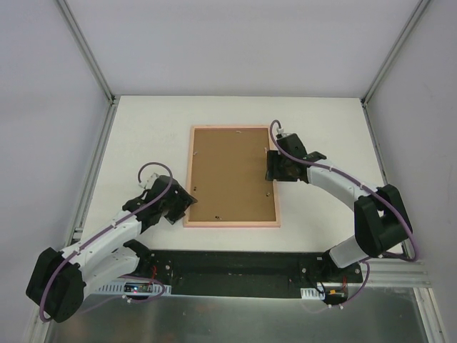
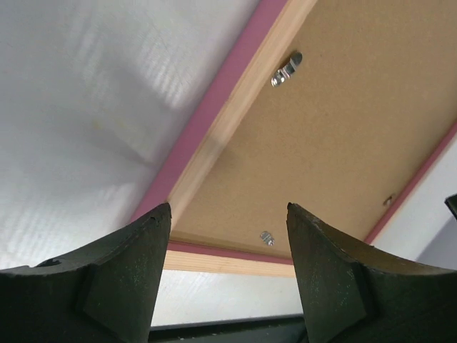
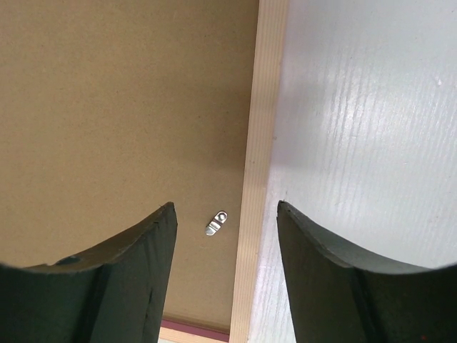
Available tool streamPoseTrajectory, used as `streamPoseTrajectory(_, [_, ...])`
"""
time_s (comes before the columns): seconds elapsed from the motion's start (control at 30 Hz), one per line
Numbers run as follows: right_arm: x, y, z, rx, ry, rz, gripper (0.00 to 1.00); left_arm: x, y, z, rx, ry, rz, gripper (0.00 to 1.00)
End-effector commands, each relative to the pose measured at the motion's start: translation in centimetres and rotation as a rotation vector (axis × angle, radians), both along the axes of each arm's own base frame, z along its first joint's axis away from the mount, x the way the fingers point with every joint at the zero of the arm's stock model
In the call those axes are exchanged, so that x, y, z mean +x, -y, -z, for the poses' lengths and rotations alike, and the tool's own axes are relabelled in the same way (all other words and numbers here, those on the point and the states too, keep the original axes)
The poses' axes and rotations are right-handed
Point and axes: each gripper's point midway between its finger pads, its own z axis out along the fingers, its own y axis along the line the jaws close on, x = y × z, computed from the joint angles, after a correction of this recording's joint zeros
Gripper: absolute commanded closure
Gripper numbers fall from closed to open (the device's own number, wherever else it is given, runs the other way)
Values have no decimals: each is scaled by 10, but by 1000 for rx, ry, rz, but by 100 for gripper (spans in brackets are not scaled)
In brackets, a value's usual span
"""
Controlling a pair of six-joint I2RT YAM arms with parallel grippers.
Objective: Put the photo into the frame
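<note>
Nearest the arm bases, the left hand (image 1: 173,204) hovers just off the near-left corner of the frame (image 1: 232,224). Its fingers are spread apart with nothing between them. The frame lies flat and face down on the white surface (image 1: 143,136), pale back edge up, with a strip of pink showing along its side. A plain brown backing board (image 1: 230,175) fills the opening, probably so the back can be reached from above. The left wrist view looks along that corner, where two small metal tabs (image 2: 286,69) sit against the board.

Further out, the right hand (image 1: 275,166) hangs over the frame's right edge, also spread wide and holding nothing. One metal tab (image 3: 216,224) lies between its fingers in the wrist view, so it seems placed to work that tab.

The photo is not visible in any view; whether it lies under the board cannot be told.
</note>
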Motion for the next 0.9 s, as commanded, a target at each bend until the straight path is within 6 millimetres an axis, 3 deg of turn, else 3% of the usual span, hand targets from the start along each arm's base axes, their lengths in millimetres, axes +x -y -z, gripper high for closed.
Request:
streamPoseTrajectory(0.0, [-1,7,-6,-22,27,13,40,5,-16,-9,146,19,27,35])
streamPoseTrajectory(0.27, [-12,11,16,-49,-32,8,39,33,-26,-30,382,101,227,36])
streamPoseTrajectory(0.53, [-28,3,32,-56,-58,0,39,40,-15,-9,420,12,376,38])
streamPoseTrajectory(0.87, [-32,3,48,-117,-78,4,40,39,-14,15,403,-34,400,43])
